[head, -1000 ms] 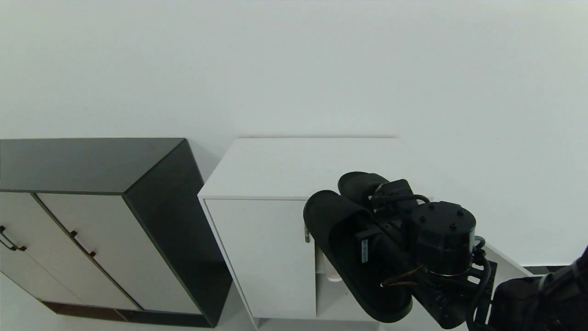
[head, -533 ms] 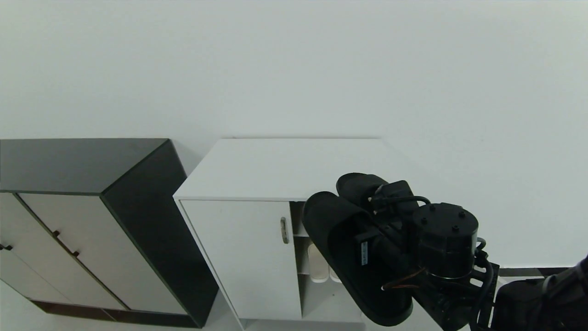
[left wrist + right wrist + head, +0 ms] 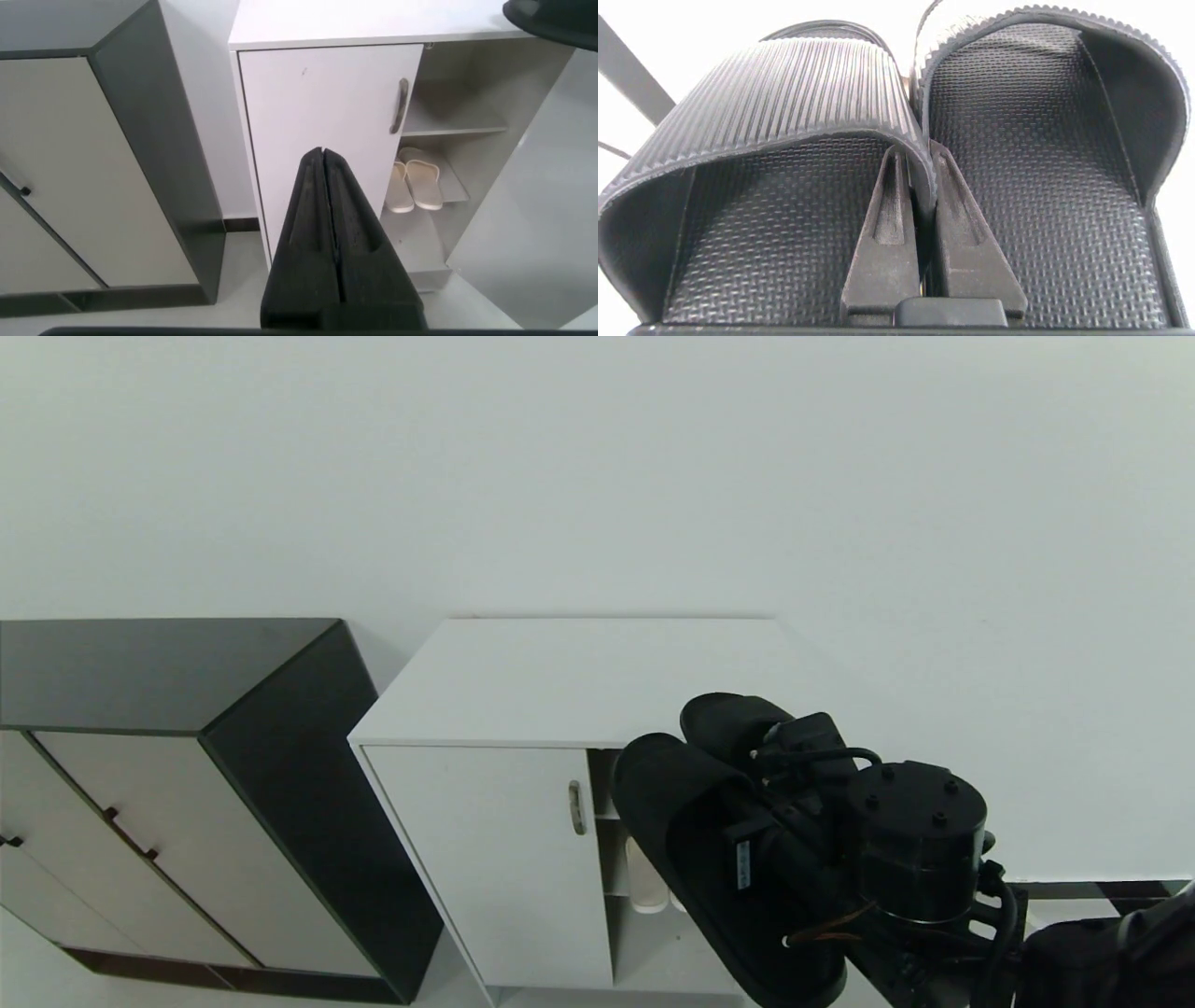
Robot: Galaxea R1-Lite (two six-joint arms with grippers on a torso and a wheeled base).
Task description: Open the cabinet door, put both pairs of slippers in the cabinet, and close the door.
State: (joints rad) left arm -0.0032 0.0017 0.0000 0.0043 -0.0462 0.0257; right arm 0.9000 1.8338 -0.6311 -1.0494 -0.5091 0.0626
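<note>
Holding black slippers (image 3: 695,803) up before the cabinet (image 3: 560,677), right gripper (image 3: 915,159) clamped on them, left gripper (image 3: 324,159) closed.

You face a plain pale wall (image 3: 597,476) that takes up the whole upper half of the head view, evenly and softly lit. At the left of the frame stands a dark grey cabinet (image 3: 280,747) with two beige doors (image 3: 196,859) and small dark handles (image 3: 131,833). A shadowed recess runs under it. The floor (image 3: 245,280) is pale, and a dark skirting strip (image 3: 1102,889) runs along the wall at lower right.
</note>
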